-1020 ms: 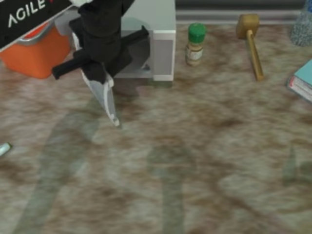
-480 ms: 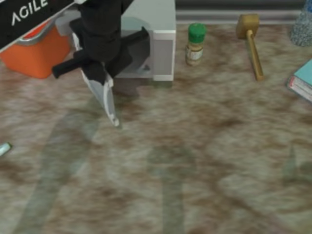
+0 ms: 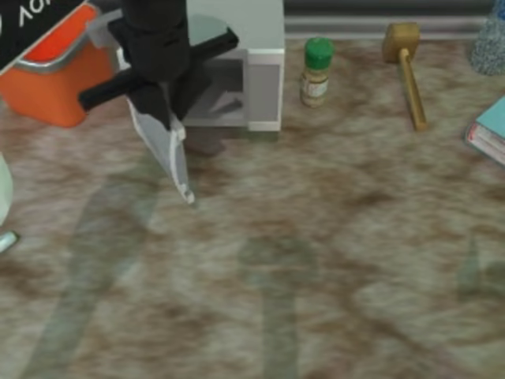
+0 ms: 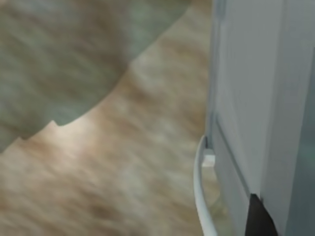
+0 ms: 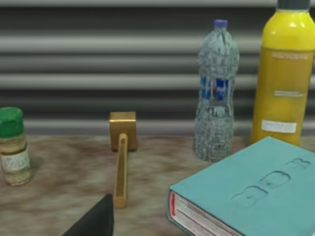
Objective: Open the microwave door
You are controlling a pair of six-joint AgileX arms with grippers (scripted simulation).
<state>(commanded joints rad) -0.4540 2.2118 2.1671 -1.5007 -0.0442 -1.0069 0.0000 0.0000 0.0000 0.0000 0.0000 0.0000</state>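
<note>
Microwave cavity bare, microwave door swung wide, left claw above it — grip unclear

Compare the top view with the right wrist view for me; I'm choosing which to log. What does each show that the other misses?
Only the top view shows the microwave with the microwave door swung open, the left arm above it, and the orange bin. Only the right wrist view shows the yellow bottle and the whole water bottle. Both show the green-capped jar, the wooden mallet and the teal book.
</note>
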